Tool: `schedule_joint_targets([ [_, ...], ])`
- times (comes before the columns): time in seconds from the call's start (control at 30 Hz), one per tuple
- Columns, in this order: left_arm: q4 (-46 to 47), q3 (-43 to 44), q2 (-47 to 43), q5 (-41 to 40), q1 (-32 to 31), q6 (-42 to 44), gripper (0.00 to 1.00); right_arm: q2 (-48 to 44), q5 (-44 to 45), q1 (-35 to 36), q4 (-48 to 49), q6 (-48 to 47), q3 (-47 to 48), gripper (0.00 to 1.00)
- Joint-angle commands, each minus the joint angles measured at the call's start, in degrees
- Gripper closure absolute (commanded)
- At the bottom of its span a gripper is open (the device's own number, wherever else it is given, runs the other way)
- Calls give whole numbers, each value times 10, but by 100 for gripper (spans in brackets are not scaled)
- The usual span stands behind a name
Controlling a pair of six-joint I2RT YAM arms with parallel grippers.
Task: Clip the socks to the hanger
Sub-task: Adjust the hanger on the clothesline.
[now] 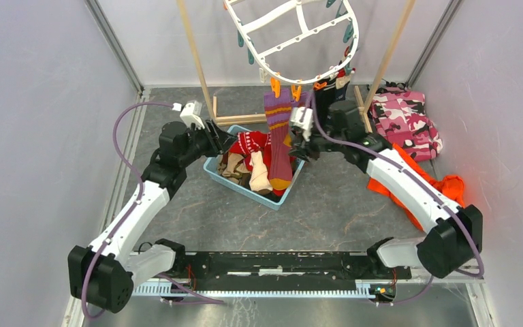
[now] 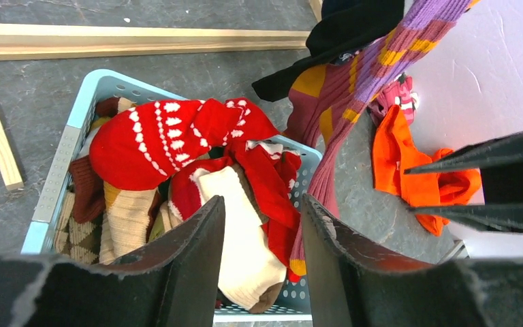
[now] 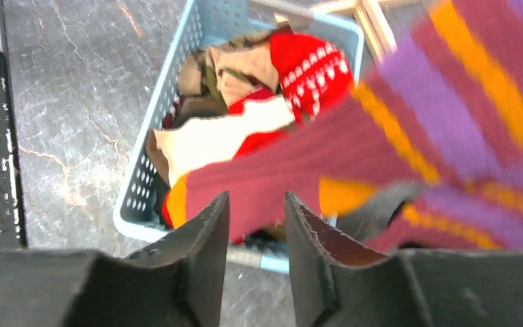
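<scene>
Left arm reaches forward with elbow bent, left end effector (image 1: 219, 139) at the left rim of the basket (image 1: 216, 178). Its wrist view shows the jaws half apart and empty above the red-and-white sock (image 2: 156, 139).

Centre: purple striped sock (image 1: 279, 133) hangs clipped to the hanger (image 1: 299, 30), lower end over the basket.

Right arm extends to that sock. Right end effector (image 3: 256, 199) is narrow, nothing gripped.

Only the overhead view shows the hanger.

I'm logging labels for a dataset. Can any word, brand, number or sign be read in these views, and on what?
None can be read. The socks carry only woven patterns, and the hanger and the blue basket show no print in any view.
</scene>
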Motion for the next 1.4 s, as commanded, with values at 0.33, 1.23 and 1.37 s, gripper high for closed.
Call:
schedule_joint_targets([
  [0.33, -71, -21, -168, -88, 4, -5, 47, 171, 464, 268, 125, 35, 154, 67],
  [1.23, -83, -47, -226, -85, 4, -16, 47, 117, 566, 48, 158, -9, 49, 66],
  [1.37, -76, -50, -222, -80, 4, -19, 47, 124, 551, 6, 167, -10, 55, 66],
])
